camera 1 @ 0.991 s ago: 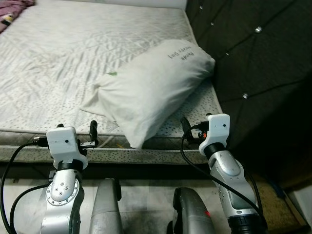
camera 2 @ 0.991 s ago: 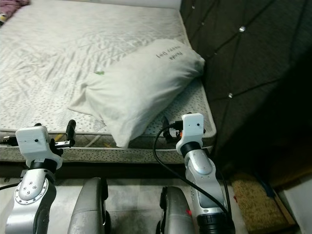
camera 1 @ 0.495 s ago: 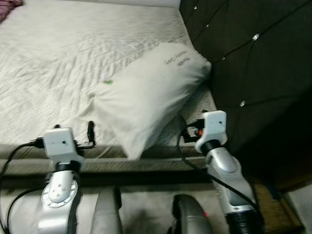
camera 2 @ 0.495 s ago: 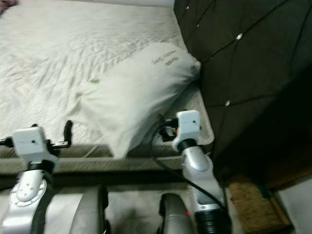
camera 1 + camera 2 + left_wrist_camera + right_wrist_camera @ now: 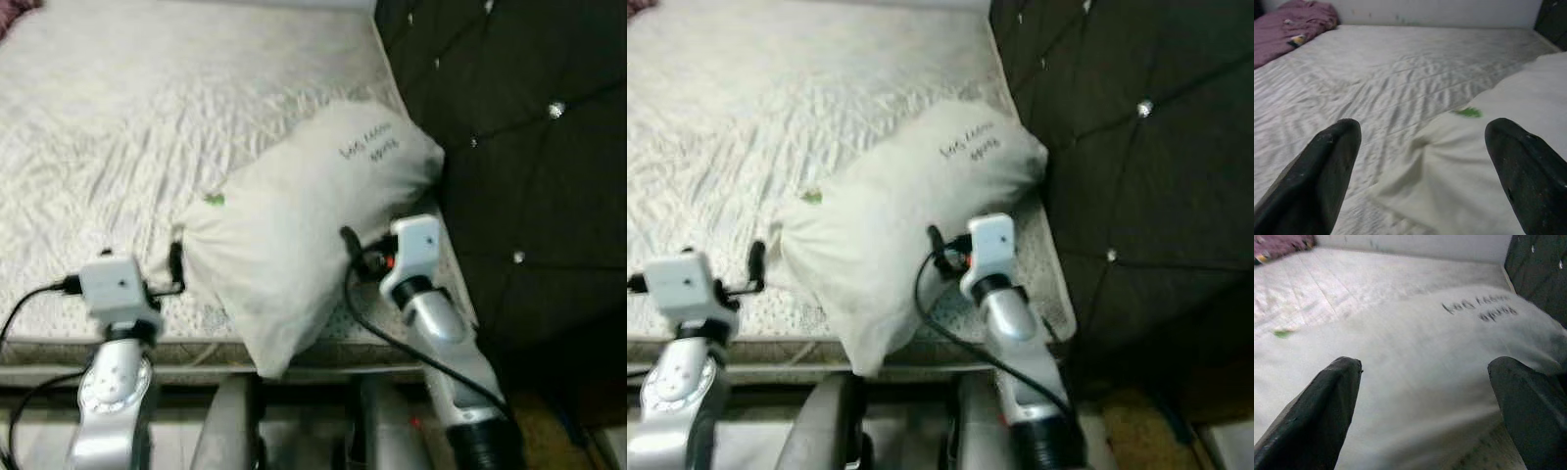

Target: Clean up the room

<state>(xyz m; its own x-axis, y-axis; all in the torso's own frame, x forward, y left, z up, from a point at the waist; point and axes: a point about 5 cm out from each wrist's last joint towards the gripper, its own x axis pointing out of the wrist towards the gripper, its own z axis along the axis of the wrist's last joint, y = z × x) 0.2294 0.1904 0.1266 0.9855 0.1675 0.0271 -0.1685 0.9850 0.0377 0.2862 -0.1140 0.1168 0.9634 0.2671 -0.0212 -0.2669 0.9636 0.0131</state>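
pillow [image 5: 901, 215] on mattress [image 5: 774, 108] | right end effector [image 5: 934, 238] near pillow

Dim indoor light, head views softly motion-blurred (wrist views too), deep shadow over the dark right side

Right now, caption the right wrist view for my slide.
Open right tool facing the white pillow on the mattress.

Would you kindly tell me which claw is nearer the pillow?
Right. The right claw reaches over the pillow, open, fingers astride it. The left claw sits beside the pillow's near corner, also open.
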